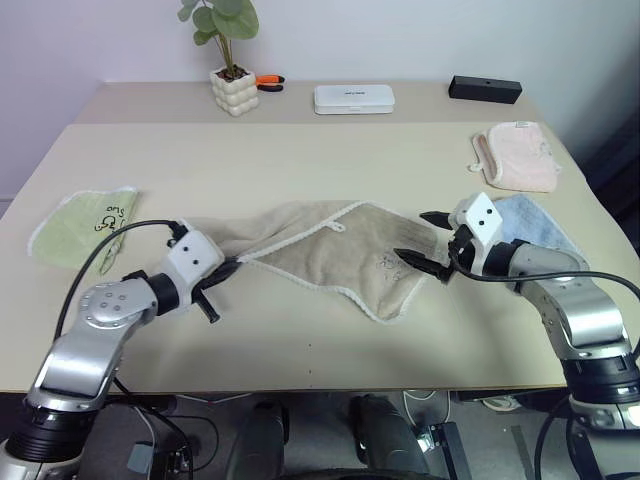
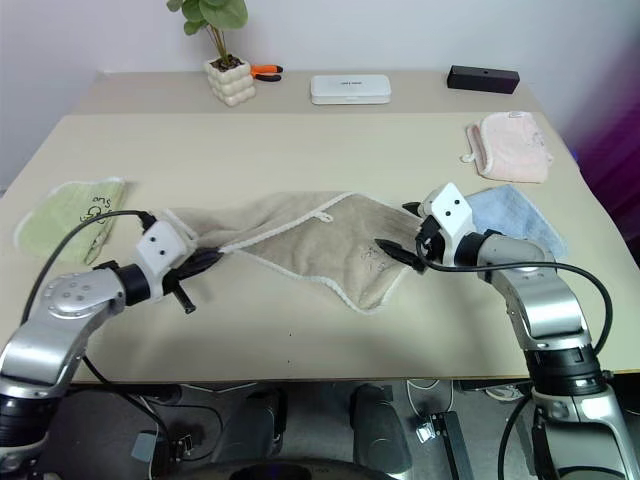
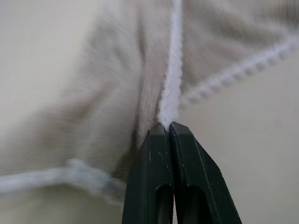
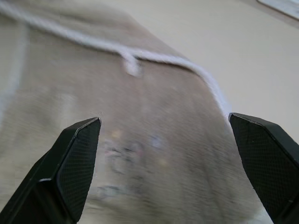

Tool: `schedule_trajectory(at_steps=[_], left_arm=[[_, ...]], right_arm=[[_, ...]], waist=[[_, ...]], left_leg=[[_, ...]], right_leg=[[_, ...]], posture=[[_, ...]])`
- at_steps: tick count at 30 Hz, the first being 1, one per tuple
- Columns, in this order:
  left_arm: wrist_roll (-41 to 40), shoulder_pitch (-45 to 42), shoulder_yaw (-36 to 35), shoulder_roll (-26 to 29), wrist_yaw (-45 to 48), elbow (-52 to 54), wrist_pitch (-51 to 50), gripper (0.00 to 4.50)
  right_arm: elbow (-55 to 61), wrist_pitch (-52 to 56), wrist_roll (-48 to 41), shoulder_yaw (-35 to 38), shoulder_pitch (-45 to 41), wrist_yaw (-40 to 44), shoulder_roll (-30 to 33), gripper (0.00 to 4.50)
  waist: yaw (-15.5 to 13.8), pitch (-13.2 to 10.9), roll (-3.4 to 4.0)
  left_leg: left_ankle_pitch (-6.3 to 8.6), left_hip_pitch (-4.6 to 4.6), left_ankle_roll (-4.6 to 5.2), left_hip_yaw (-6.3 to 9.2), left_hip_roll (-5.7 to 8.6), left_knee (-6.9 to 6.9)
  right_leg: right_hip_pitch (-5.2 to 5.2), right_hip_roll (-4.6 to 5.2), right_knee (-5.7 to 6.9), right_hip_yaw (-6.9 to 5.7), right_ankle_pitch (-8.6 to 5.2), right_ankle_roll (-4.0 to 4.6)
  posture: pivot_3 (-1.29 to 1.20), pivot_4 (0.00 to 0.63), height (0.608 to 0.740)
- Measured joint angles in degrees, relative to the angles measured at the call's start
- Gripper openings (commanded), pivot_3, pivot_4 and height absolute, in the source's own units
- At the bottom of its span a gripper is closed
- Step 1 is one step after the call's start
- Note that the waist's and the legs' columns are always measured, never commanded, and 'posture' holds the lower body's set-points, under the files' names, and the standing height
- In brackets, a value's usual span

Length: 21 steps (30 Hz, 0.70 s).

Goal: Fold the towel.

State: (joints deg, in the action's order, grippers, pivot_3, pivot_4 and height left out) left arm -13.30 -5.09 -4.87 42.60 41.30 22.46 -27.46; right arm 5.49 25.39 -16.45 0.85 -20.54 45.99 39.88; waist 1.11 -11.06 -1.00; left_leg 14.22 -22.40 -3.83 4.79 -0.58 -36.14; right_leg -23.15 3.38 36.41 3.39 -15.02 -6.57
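Observation:
The beige towel [image 1: 330,250] lies rumpled across the middle of the table, its white edging and small loop [image 4: 131,65] showing. My left gripper [image 1: 232,266] is shut on the towel's left end, and in the left wrist view its fingertips [image 3: 159,133] pinch the white stitched edge. My right gripper [image 1: 428,240] stands open just above the towel's right end, one black finger [image 4: 77,154] over the cloth and the other at its far edge, with the faint embroidered motif [image 4: 124,151] between them.
A pale green towel [image 1: 85,222] lies at the left edge of the table. A light blue towel [image 1: 540,225] and a pink cloth [image 1: 520,155] lie at the right. At the back stand a potted plant [image 1: 234,90], a white case [image 1: 353,98] and a black box [image 1: 485,89].

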Motion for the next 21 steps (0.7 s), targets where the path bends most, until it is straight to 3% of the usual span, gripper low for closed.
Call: schedule_trajectory(at_steps=[8,13,16,21], left_arm=[[-0.78,4.50,-2.97,1.23,2.01,0.30,2.21,0.04],[-1.11,7.02,-3.94,1.21,2.10,1.14,2.26,0.04],[-1.11,7.80,-4.91,1.21,2.10,1.17,2.66,0.00],[-1.11,8.92,-5.62,1.22,2.21,1.29,3.10,0.00]], right_arm=[[-20.98,-1.06,7.81,-4.08,-12.44,-3.59,-2.02,4.50],[-32.11,2.08,8.29,-3.70,-17.67,-5.09,-4.37,4.50],[-33.42,2.89,8.04,-3.51,-18.22,-3.23,-4.50,3.67],[-32.10,4.69,7.20,-3.76,-17.80,0.48,-4.49,1.22]], waist=[[0.42,-0.01,0.02],[0.60,-0.01,0.02],[0.78,-0.01,0.02],[1.24,-0.01,0.03]], left_leg=[[0.00,0.00,0.00,-0.03,0.00,0.02],[0.00,-0.03,0.00,-0.02,0.00,0.06],[0.00,-0.03,0.00,-0.01,0.00,0.05],[0.00,-0.02,0.00,-0.01,0.00,0.05]], right_leg=[[-0.05,0.00,0.01,0.00,0.02,0.03],[-0.06,0.01,0.00,0.00,0.02,0.03],[-0.06,0.00,0.01,0.00,0.02,0.03],[-0.05,0.00,0.04,0.00,0.02,0.03]], posture=[[0.00,0.150,0.737],[0.00,0.150,0.737],[0.00,0.150,0.737],[0.00,0.150,0.737]])
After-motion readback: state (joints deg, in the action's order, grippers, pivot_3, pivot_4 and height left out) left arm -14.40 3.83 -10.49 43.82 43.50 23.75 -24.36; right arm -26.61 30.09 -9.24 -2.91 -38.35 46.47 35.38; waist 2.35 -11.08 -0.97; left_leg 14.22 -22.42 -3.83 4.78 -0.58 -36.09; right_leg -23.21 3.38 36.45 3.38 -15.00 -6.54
